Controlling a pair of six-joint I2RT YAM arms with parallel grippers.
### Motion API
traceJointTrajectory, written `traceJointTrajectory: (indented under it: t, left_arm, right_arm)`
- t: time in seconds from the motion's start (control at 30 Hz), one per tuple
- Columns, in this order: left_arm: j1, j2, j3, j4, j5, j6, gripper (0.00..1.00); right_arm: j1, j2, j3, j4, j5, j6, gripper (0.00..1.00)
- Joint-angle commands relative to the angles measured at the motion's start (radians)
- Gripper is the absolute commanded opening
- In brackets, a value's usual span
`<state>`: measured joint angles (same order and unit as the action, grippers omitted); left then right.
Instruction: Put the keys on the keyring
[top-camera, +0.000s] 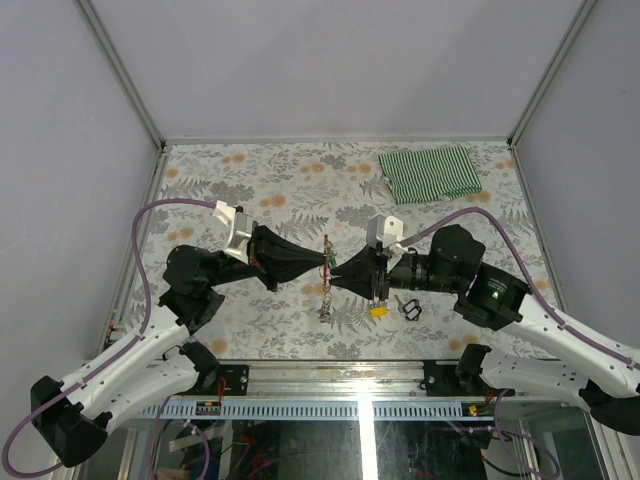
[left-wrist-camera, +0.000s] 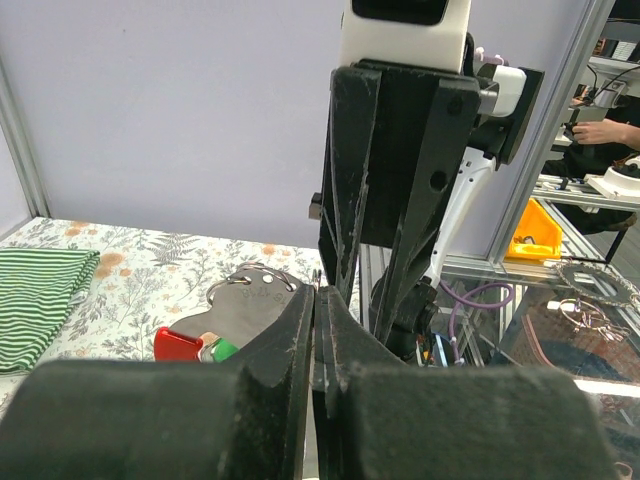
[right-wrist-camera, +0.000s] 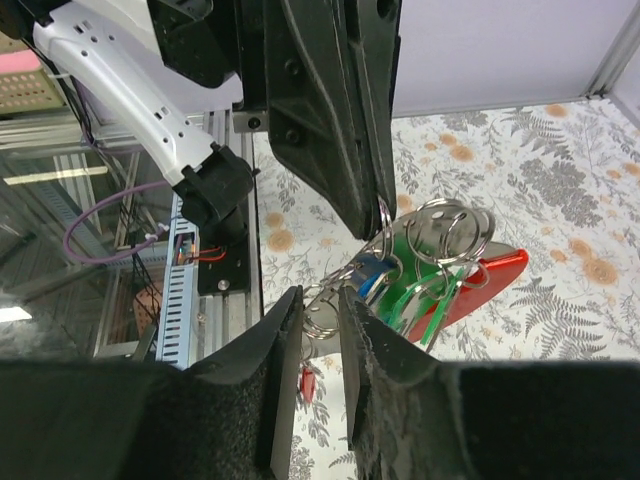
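Above the middle of the table, both arms meet nose to nose with the keyring (right-wrist-camera: 488, 276) hanging in the air between them, its red clip tilted and the silver chain (top-camera: 325, 300) dangling straight down. The left gripper (left-wrist-camera: 315, 300) has its fingers pressed flat together, and by the look of it they pinch a thin wire ring at the top of the bundle. That is what carries the load. The right gripper (right-wrist-camera: 320, 300) comes in from the other side with its jaws a narrow gap apart and small chain links sitting in that gap. Whether they bite on the links or only straddle them I cannot tell.

A green key (right-wrist-camera: 418, 300) and a blue key (right-wrist-camera: 370, 272) hang in the cluster under the split rings (right-wrist-camera: 450, 232), touching the clip. The yellow key (top-camera: 379, 311) lies down on the table just below the right gripper, beside a small black loop (top-camera: 408, 306), well apart from the bundle.

Handling, as I judge it: everything here is light, hard and slick. The chain is floppy and will swing, and the rings will twist in a grip. The clip is the stiff part, so that is the place to hold. The yellow key is tiny and flat, so its plastic head is the best spot for the pads, leaving the hole free. The risk is the bundle spinning or that key skating away.
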<state>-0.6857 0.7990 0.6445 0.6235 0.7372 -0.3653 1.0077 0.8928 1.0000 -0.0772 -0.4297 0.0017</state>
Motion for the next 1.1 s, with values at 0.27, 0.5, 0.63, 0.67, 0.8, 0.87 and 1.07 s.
traceJointTrajectory:
  t: [0.27, 0.5, 0.63, 0.67, 0.8, 0.87, 1.07]
  left_arm:
    - [-0.002, -0.001, 0.049, 0.073, -0.003, 0.013, 0.00]
    - [-0.003, -0.001, 0.053, 0.064, -0.001, 0.017, 0.00]
    - [-0.002, -0.001, 0.052, 0.060, -0.004, 0.019, 0.00]
    - [-0.003, 0.000, 0.053, 0.059, -0.004, 0.020, 0.00]
    - [-0.002, -0.004, 0.053, 0.053, -0.004, 0.022, 0.00]
    - [-0.002, -0.004, 0.054, 0.052, -0.004, 0.023, 0.00]
    - [-0.002, 0.000, 0.052, 0.051, -0.005, 0.026, 0.00]
  right_arm:
    - [0.004, 0.017, -0.013, 0.007, 0.044, -0.033, 0.29]
    - [0.004, 0.030, -0.008, 0.020, 0.086, -0.013, 0.13]
    - [0.003, 0.010, -0.007, 0.015, 0.098, -0.007, 0.05]
    - [0.005, 0.002, -0.006, 0.011, 0.104, -0.007, 0.04]
    - [0.004, -0.028, 0.006, -0.013, 0.129, -0.012, 0.01]
    - [0.005, -0.037, 0.017, -0.032, 0.136, -0.018, 0.01]
    - [0.004, -0.042, 0.044, -0.062, 0.144, -0.034, 0.01]
